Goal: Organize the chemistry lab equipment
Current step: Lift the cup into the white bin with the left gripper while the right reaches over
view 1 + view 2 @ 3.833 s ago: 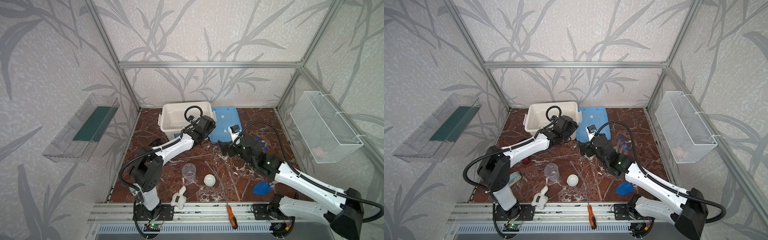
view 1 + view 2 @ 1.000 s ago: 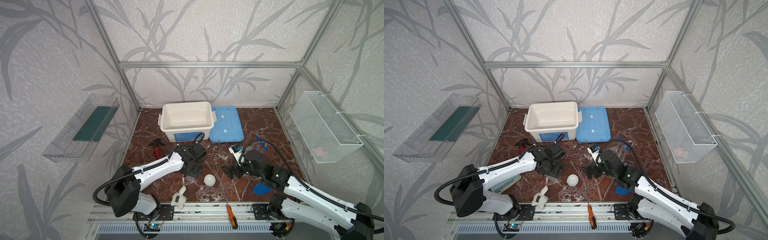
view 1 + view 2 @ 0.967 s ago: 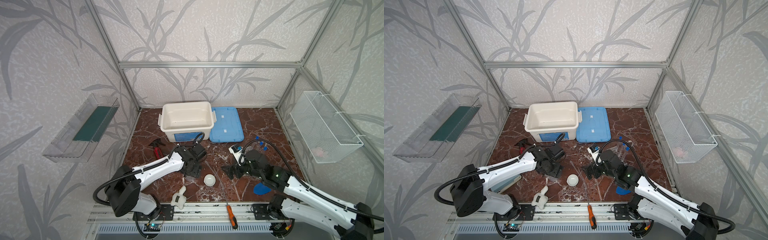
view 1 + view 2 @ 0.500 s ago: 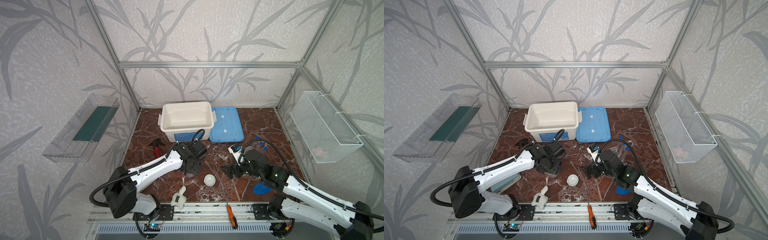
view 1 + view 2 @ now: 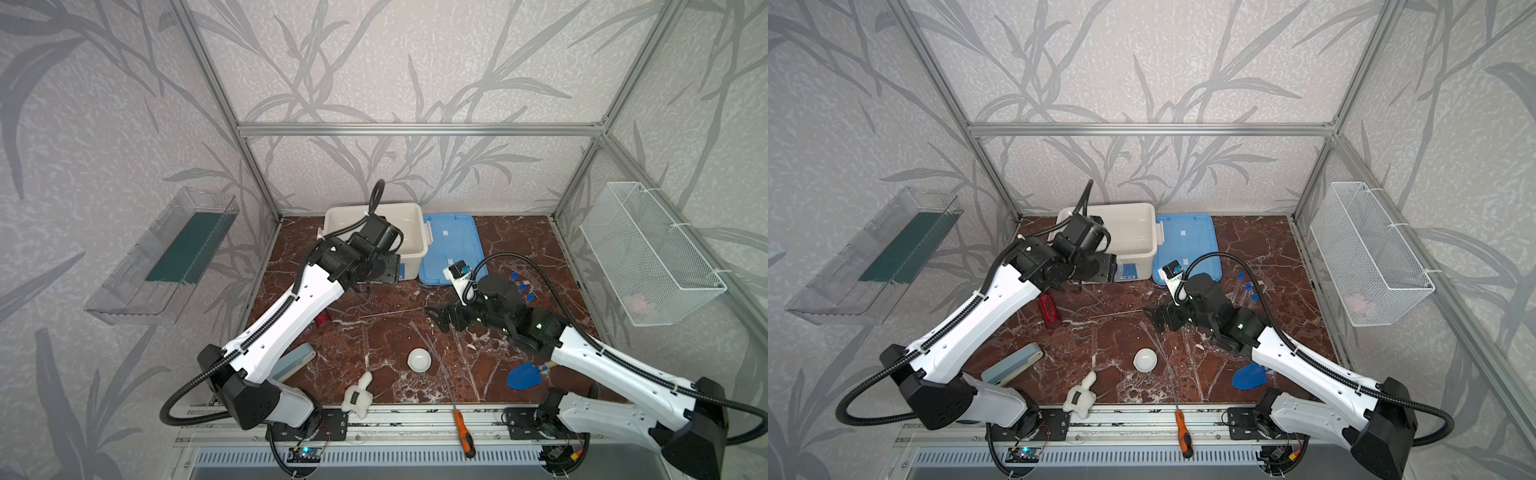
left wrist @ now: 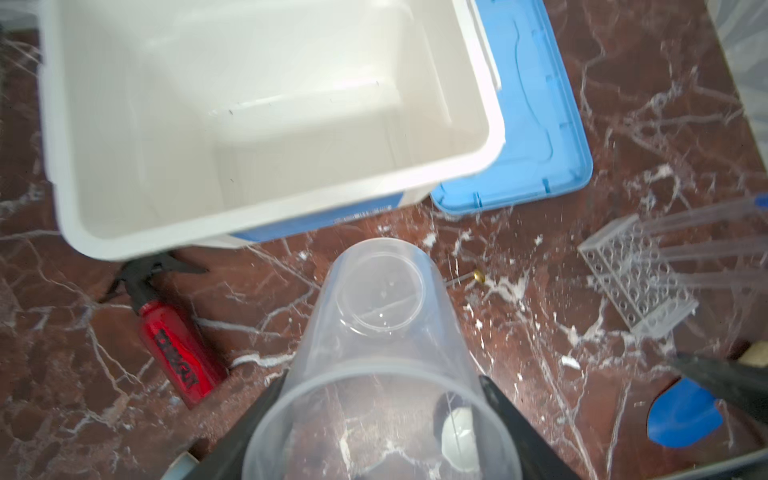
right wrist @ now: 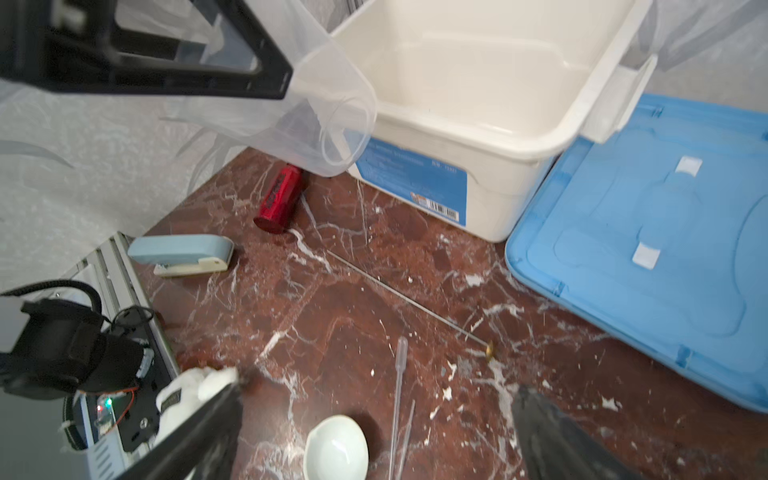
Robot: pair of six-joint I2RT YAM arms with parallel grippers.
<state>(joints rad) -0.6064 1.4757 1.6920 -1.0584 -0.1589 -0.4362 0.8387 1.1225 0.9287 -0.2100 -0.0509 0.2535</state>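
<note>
Though unclear from above, left tool (image 6: 382, 380) grips beaker (image 6: 382, 299), left wrist view

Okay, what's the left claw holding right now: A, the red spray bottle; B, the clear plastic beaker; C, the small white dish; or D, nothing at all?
B: the left claw is clamped around the clear beaker, held off the floor, while the white dish and red bottle lie apart from it.

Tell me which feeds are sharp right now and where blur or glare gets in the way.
Left wrist view: the beaker is soft near the lens, and glare washes out the white bin. Right wrist view: floor crisp around the thin rod, near foreground blurred. Both top views: sharp, evenly lit.
</note>
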